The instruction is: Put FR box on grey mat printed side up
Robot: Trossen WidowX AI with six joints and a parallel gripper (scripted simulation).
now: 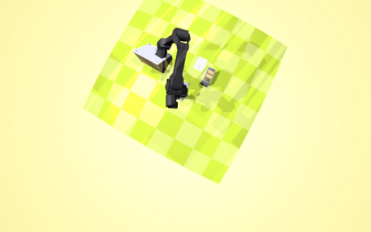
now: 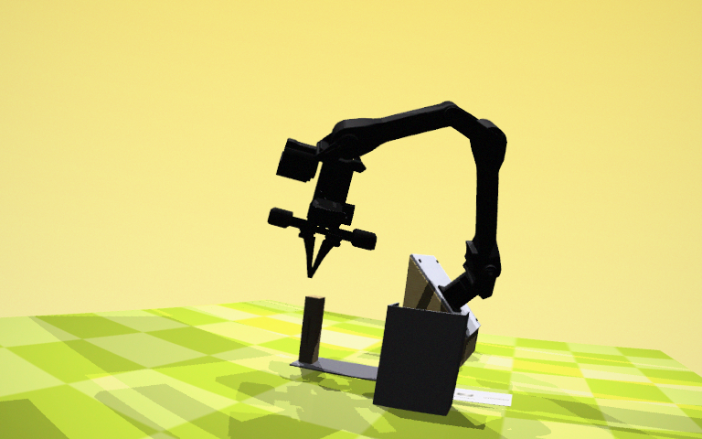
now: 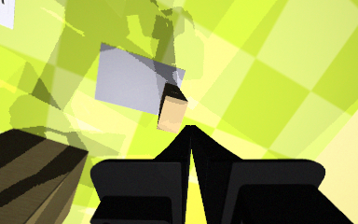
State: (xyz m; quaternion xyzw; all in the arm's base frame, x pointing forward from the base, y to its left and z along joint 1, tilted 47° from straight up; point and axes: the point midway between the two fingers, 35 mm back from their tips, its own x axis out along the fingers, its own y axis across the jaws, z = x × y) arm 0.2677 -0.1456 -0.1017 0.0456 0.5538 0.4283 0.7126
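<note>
Pressed together at the tips, the fingers of the gripper [image 1: 178,91] [image 2: 310,275] [image 3: 190,126] pinch nothing; they point down near the middle of the tabletop [image 1: 169,149] [image 2: 154,403] [image 3: 284,70], above the upright box and apart from it.

Going left to right in the top view, the pedestal [image 1: 142,50] [image 2: 414,282] [image 3: 70,151] comes first, towards the tabletop's upper-left edge, with the black arm [image 1: 178,65] [image 2: 487,201] rising from it and bending over.

Next, near the tabletop's middle, is the grey mat [image 1: 186,84] [image 2: 346,368] [image 3: 126,79], partly hidden by the arm. One tan-topped box [image 2: 312,331] [image 3: 172,116] stands on end on it, at the end farther from the white card. Its code cannot be read, so whether it is FR cannot be told.

Further right, the white card [image 1: 199,63] [image 2: 482,397] [image 3: 6,14] lies flat.

Just beside it, towards the tabletop's right corner, stands the dark bin [image 1: 205,84] [image 2: 419,359], two boxes [image 1: 210,71] inside.
</note>
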